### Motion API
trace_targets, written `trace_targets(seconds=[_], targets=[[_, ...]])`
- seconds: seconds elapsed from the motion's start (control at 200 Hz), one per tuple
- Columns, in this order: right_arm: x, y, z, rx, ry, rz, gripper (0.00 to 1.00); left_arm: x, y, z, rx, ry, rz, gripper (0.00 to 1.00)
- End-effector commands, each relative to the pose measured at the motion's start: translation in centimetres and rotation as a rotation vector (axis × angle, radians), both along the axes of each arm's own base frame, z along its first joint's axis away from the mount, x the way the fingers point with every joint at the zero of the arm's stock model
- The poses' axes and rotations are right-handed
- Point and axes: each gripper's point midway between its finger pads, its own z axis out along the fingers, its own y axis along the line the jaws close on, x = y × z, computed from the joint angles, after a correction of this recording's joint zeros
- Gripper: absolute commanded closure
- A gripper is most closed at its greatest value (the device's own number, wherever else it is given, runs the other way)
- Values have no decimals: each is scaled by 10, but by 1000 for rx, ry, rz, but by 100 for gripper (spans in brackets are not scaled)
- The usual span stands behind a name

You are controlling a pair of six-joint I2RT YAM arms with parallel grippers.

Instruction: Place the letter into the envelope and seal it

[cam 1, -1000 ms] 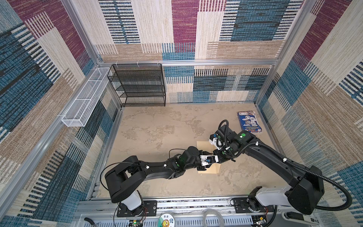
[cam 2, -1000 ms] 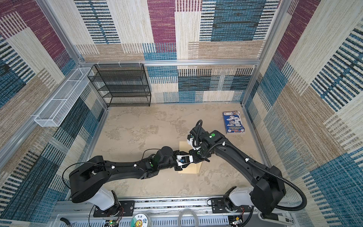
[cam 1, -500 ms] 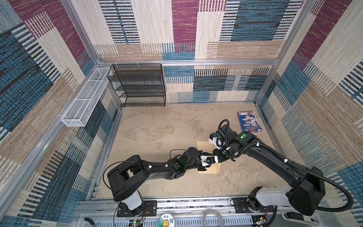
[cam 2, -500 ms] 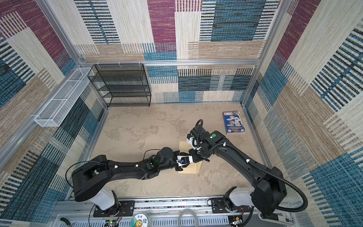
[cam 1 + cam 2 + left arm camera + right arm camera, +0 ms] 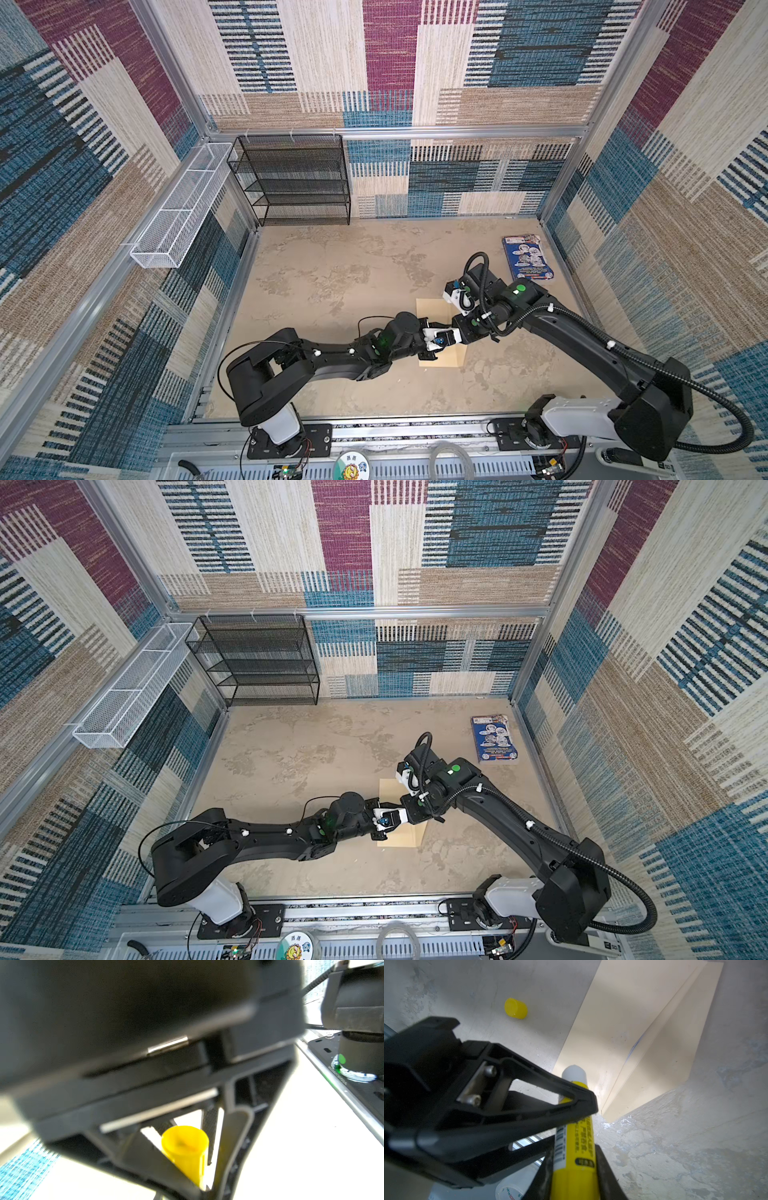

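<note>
2 end effectors meet low over the envelope (image 5: 432,311), so I read the grips from the right wrist view. The right end effector (image 5: 574,1169) is clenched on a yellow glue stick (image 5: 575,1147): its 2 fingers (image 5: 607,1174) flank the lower barrel with no gap that I can see. The stick is uncapped, and its white tip (image 5: 574,1073) shows against the envelope's edge.

The left end effector (image 5: 444,337) reaches in from the side. 1 of its black fingers lies across the barrel just below the white tip and touches it. I cannot tell whether its partner presses from behind. The left wrist view is blurred and gives only a yellow cylinder end seen through a finger's frame.

The left arm (image 5: 332,357) stretches low and nearly straight across the worktop (image 5: 332,270) from its near base. The right arm (image 5: 582,332) slants in from its own base, wrist bent down over the envelope.

The envelope lies flat on the worktop with its flap (image 5: 675,1043) folded open along 1 long side. A thin blue streak (image 5: 634,1046) sits at the fold; I cannot tell if it is the letter. The yellow cap (image 5: 516,1008) stands upright, apart from the envelope. A blue booklet (image 5: 527,257) rests near the far right wall.
</note>
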Motion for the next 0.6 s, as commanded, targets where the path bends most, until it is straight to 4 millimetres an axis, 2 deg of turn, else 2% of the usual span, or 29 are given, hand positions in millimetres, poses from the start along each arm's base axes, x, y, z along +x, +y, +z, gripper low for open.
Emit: trace_targets(seconds=[0.0,0.205,0.29,0.466,0.596], targets=[[-4,42,35,258,-13,66,55,11,24,-34,126,101,141,98],[7,36,41,303,-115,-17,43,11,19,-20,61,211,159,100],[11,32,43,325,-164,-68,42,10,17,-14,22,245,162,100],[19,24,60,438,-287,-187,41,5,11,-2,-52,334,149,100],[21,18,61,479,-330,-241,43,2,6,7,-97,373,136,100]])
